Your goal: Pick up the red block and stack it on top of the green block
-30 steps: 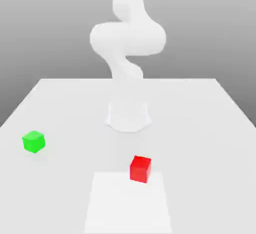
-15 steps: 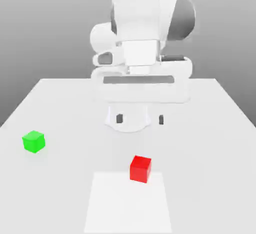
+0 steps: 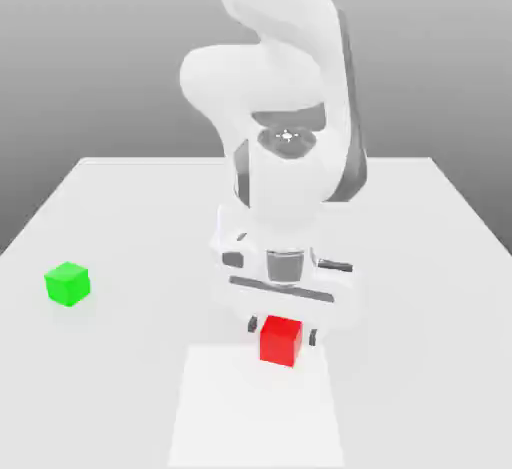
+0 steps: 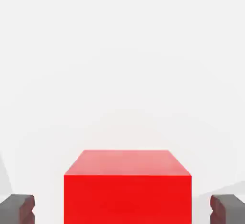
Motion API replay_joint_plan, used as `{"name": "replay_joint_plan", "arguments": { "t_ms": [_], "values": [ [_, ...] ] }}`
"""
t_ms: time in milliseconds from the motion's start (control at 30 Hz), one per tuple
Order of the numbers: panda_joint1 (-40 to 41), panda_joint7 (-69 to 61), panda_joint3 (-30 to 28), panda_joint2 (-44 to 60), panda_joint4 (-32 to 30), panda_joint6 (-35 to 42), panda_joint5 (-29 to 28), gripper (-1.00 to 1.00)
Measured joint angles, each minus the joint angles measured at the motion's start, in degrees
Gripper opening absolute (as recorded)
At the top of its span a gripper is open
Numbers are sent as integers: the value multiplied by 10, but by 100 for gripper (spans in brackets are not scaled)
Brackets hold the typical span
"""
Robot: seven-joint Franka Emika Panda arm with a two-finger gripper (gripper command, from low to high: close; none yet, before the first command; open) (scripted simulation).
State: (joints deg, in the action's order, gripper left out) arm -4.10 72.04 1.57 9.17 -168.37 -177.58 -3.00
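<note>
Plain white table (image 3: pixel 420 257), grey backdrop. Nearest: red block (image 3: pixel 281 340) at far edge of paler square patch (image 3: pixel 255 417), gripper (image 3: pixel 283 336) down over it. Hand view: pads (image 4: pixel 17 209) either side of red block (image 4: pixel 128 187), clear gap both sides, nothing gripped yet. Risks: uneven closing nudging or twisting cube; grip too high letting it slip on lift. Farther off, green block (image 3: pixel 67 284) well apart toward exterior view's left, so long carry; skewed grasp likely means off-centre stacking, toppling.
</note>
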Motion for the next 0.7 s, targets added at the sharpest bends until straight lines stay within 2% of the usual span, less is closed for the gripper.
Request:
{"name": "replay_joint_plan", "arguments": {
  "t_ms": [200,433,633,700],
  "values": [
    [-2,2,-2,2,0,-2,-2,-100],
    [10,-37,25,-88,-9,77,49,-100],
    [10,-38,21,-169,-23,145,49,-100],
    [28,-77,-2,-183,-20,159,37,-100]
  ]
}}
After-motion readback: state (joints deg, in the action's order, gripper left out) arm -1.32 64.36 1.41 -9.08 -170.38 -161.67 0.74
